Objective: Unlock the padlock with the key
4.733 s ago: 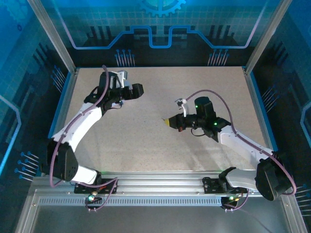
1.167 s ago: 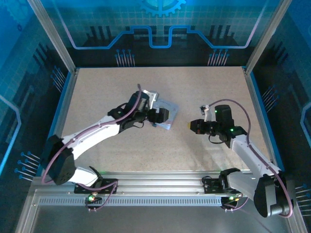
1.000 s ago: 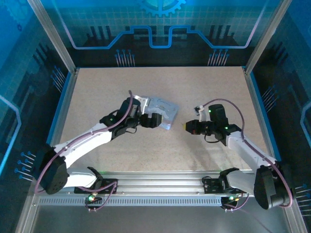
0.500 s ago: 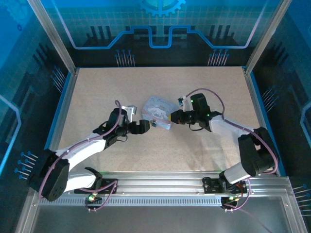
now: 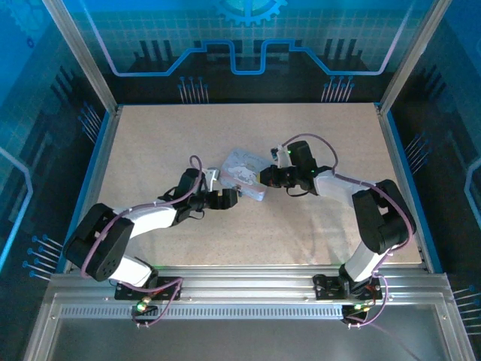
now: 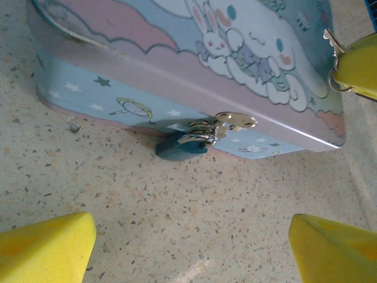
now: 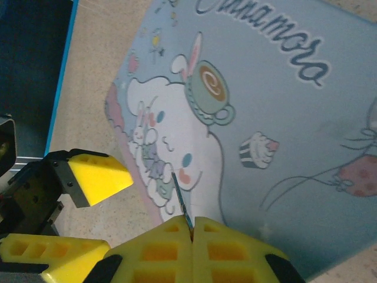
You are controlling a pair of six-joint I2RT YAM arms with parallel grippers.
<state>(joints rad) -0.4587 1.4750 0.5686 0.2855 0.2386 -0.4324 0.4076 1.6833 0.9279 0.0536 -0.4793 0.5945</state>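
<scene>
Looking down from the top camera, I see both arms reaching in to the tin (image 5: 242,162) near the middle of the counter (image 5: 150,143). My left tool (image 5: 228,197) sits just beside the tin's near-left side, and my right tool (image 5: 264,177) is at its right edge.

On the left wrist camera, the left tool is open. Its two yellow tips stand wide apart at the bottom corners, with nothing but bare counter between them. Straight ahead of it is the padlock (image 6: 178,147), a small dark blue body lying low on the counter against the tin's side wall. Its silvery top reaches up to the pale clasp (image 6: 235,121) on that wall. I cannot tell from here whether it passes through the clasp.

On the right wrist camera, the right tool is closed on the key (image 7: 180,197). The yellow pads are pressed together and the thin blade sticks out from between them, over the lid close to its edge. The key is well apart from the padlock, up above the tin's corner and not down at the side wall. The lid is closed.
</scene>
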